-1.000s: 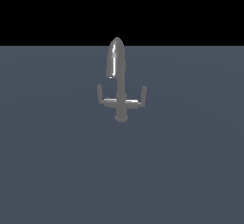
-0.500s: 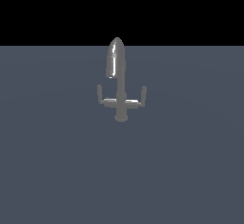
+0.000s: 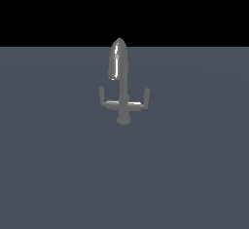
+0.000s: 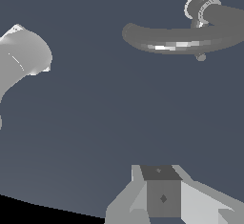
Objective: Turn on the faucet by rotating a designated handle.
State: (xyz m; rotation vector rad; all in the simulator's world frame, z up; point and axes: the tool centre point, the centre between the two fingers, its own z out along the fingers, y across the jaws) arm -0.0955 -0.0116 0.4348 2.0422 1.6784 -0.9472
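Note:
The faucet (image 3: 123,89) is a small grey metal tap standing on a flat grey surface, with a tall arched shiny spout. The spout's tip droops toward the exterior view's left. The handle (image 3: 102,96) is the thin L-shaped arm with an upturned end on that side. The matching arm (image 3: 145,96) is opposite. The arm and gripper do not show in the exterior view. In the wrist view the gripper (image 4: 159,173) shows as one block with no gap between the fingers, holding nothing. The curved spout (image 4: 181,39) lies well away from it.
The grey surface (image 3: 194,174) stretches all around the faucet, with black background behind it. In the wrist view a pale curved shape (image 4: 21,58) sits close to the camera; I cannot tell what it is.

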